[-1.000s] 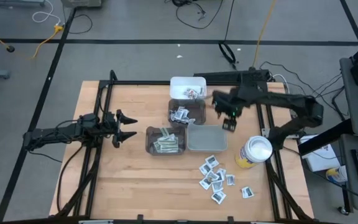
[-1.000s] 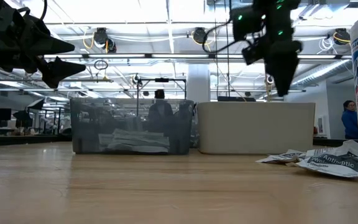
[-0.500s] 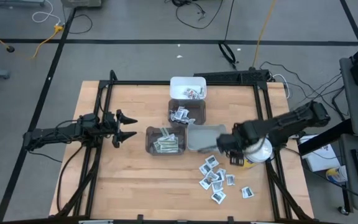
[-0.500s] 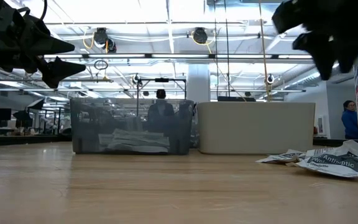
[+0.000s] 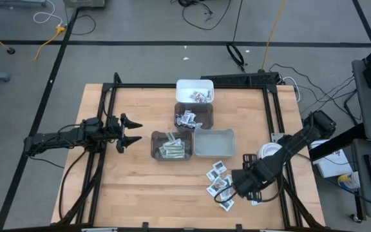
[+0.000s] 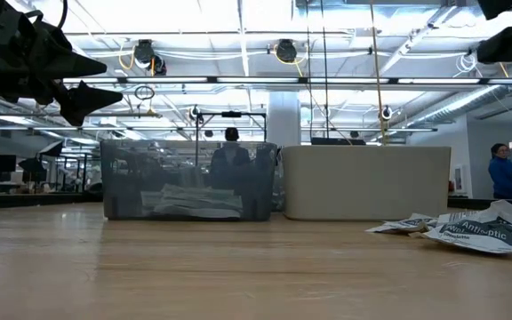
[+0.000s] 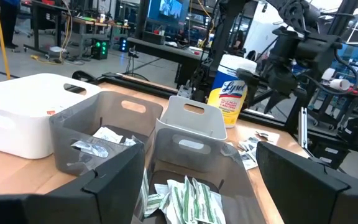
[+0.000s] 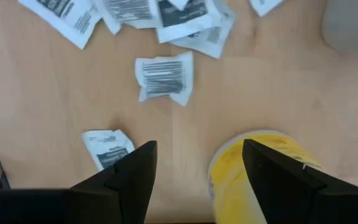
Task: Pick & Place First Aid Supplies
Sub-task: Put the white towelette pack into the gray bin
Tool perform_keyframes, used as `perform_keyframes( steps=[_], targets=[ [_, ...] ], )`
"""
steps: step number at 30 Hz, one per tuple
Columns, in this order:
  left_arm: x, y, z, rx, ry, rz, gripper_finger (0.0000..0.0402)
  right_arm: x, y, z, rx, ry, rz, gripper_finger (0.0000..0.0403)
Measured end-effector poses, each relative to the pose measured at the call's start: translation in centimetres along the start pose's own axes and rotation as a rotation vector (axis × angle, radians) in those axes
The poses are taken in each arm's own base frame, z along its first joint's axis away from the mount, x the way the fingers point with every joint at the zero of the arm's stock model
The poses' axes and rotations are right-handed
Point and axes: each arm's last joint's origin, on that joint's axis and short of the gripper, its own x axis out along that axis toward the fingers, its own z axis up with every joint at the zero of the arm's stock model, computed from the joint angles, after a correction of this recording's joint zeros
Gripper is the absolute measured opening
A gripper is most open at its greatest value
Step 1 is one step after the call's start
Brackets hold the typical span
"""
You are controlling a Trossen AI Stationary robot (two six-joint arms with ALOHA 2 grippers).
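Right gripper [image 5: 237, 185] moved since a second ago: then beside the far bins, half a second ago beside the yellow canister [image 5: 266, 154], now down at the near-right of the worktop [image 5: 134, 187], above the loose scatter of first aid supplies [image 5: 219, 180]. Fingers spread wide, nothing between them. Arm now lying across the canister in the high view, covering most of its white lid. In the low view, gone from centre frame; only a dark part left at the upper right edge.

Left gripper [image 5: 129, 133] unchanged: parked over the left of the worktop, fingers apart, empty.

Supplies: loose white sachets with dark print in a cluster on the near-right worktop, some partly hidden under the right gripper. Right wrist view: two sachets [image 8: 164, 77] lying flat just beyond the fingers, more along the far edge, canister close beside.

Around: white bin [image 5: 195, 90] at the far side with a few packets; dark bin [image 5: 194, 116] next, holding sachets; another dark bin [image 5: 171, 145] with greenish strip wrappers; pale grey bin [image 5: 214, 143] beside it. Bins touching or nearly so.

Beyond the worktop, low view: a person [image 6: 503, 173] at far right, another [image 6: 231, 160] seen behind the dark bin.
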Motion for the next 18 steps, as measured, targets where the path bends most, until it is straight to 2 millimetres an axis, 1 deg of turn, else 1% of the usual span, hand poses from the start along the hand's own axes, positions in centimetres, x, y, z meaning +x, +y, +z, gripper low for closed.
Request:
perform_keyframes(
  steps=[8,12,18],
  targets=[
    [0.0,0.0,0.0,0.0,0.0,0.0,0.031,0.9,0.7,0.7,-0.006,-0.023,-0.024,0.0231],
    [0.0,0.0,0.0,0.0,0.0,0.0,0.031,2.5,1.2,1.2,-0.009,-0.027,-0.018,0.0231],
    [0.0,0.0,0.0,0.0,0.0,0.0,0.031,5.5,1.9,1.1,-0.034,-0.015,-0.025,0.0231]
  ],
)
